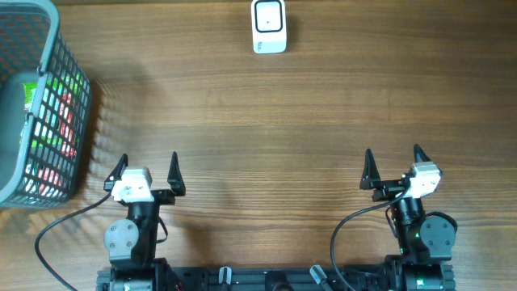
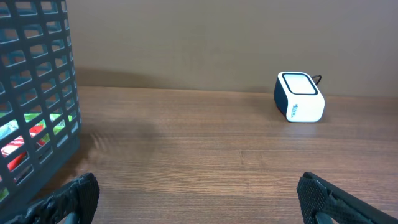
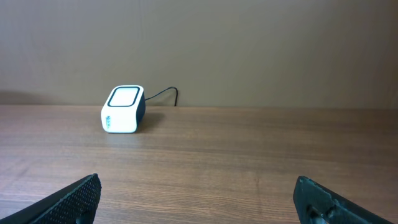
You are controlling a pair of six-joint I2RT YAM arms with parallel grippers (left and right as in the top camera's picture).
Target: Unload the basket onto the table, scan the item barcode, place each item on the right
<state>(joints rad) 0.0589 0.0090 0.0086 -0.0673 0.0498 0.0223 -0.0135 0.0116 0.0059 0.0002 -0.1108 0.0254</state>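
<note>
A white and dark barcode scanner stands at the far edge of the wooden table, also seen in the left wrist view and the right wrist view. Red and green packaged items lie inside the grey basket at the far left; no barcode shows on them. My left gripper is open near the front left, with nothing between its fingers. At the front right my right gripper is likewise open and empty.
The basket wall stands close to the left of my left gripper. A thin cable runs from the scanner's back. Black cables trail from both arm bases at the table's front edge.
</note>
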